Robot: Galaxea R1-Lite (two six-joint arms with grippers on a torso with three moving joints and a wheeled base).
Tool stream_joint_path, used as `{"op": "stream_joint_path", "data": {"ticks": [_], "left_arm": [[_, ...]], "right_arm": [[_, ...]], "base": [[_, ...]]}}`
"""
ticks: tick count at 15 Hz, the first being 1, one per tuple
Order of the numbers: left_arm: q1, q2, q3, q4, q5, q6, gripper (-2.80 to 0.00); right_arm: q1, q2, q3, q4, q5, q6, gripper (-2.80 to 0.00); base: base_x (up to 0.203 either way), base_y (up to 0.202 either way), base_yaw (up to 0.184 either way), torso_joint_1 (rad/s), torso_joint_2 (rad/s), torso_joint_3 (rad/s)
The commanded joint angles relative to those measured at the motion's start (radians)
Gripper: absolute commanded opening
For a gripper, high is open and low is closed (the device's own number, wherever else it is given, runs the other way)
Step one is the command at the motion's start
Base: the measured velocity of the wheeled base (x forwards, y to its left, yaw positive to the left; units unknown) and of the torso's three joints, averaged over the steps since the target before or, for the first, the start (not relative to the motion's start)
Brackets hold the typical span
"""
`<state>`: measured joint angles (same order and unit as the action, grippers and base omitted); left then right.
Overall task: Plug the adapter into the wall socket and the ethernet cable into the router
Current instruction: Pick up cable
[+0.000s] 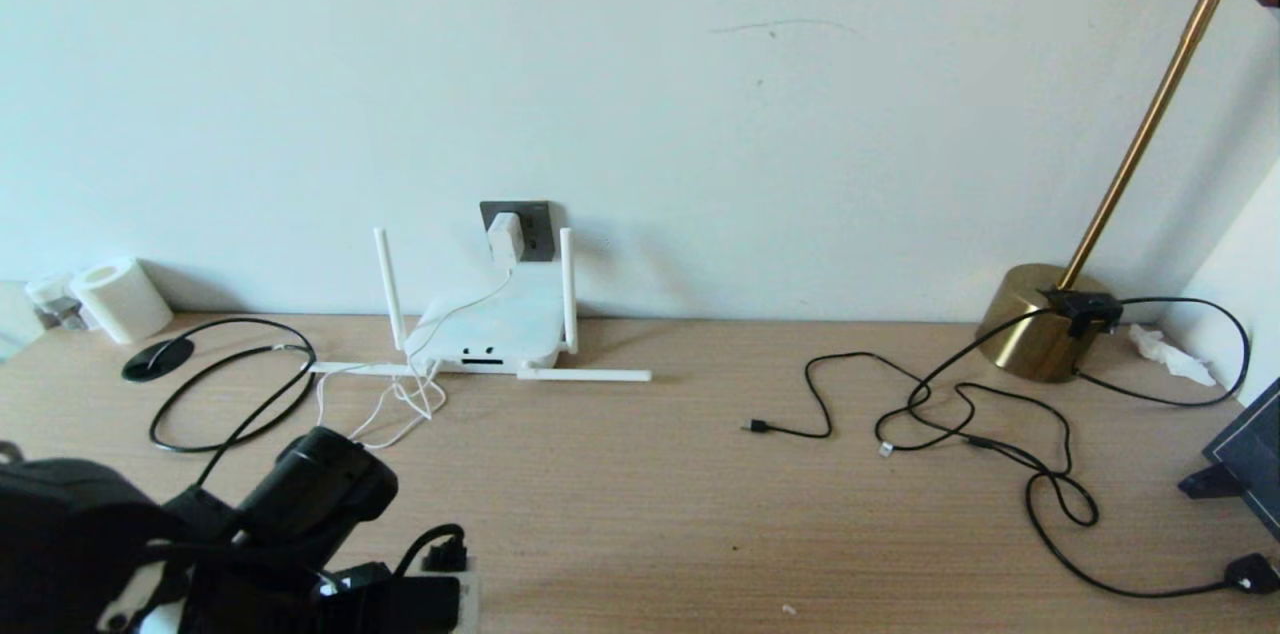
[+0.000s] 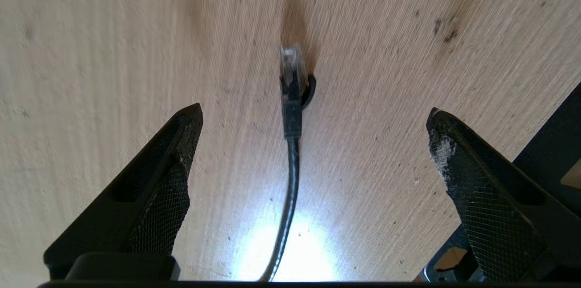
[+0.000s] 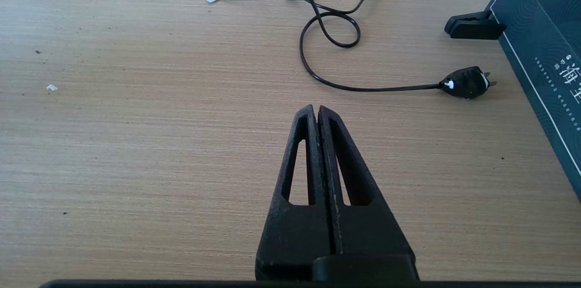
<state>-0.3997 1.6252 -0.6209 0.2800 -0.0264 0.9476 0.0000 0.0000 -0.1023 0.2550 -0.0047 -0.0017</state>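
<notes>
Router (image 1: 497, 329), flat white plastic with stick antennas, lies by the wall under the dark grey wall socket (image 1: 530, 226), where the white cube adapter (image 1: 505, 236) sits plugged. Only my left wrist view shows the black ethernet cable (image 2: 292, 115), its plug end flat on the wooden table (image 2: 91, 52) between my left gripper's (image 2: 313, 113) wide-spread fingers, untouched. My right gripper (image 3: 316, 111) is closed, empty.

Dark box (image 3: 540, 47): white Chinese chars, partly cut off.
</notes>
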Motion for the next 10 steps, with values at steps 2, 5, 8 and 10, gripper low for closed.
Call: {"op": "stream_joint_path", "data": {"ticks": [2, 5, 8, 10], "left_arm": [[0.019, 0.009, 0.009, 0.002, 0.000, 0.007, 0.00], [0.022, 0.010, 0.018, -0.001, 0.000, 0.007, 0.00], [0.022, 0.027, 0.018, -0.026, 0.000, 0.007, 0.00], [0.024, 0.036, 0.018, -0.036, 0.000, 0.007, 0.00]], "right_arm": [[0.000, 0.000, 0.001, 0.001, 0.000, -0.001, -2.80], [0.000, 0.000, 0.001, 0.001, 0.000, -0.001, -2.80], [0.000, 0.000, 0.001, 0.001, 0.000, -0.001, -2.80], [0.000, 0.000, 0.000, 0.001, 0.000, -0.001, -2.80]], "base": [[0.000, 0.000, 0.000, 0.000, 0.00, 0.000], [0.000, 0.000, 0.000, 0.000, 0.00, 0.000], [0.000, 0.000, 0.000, 0.000, 0.00, 0.000], [0.000, 0.000, 0.000, 0.000, 0.00, 0.000]]}}
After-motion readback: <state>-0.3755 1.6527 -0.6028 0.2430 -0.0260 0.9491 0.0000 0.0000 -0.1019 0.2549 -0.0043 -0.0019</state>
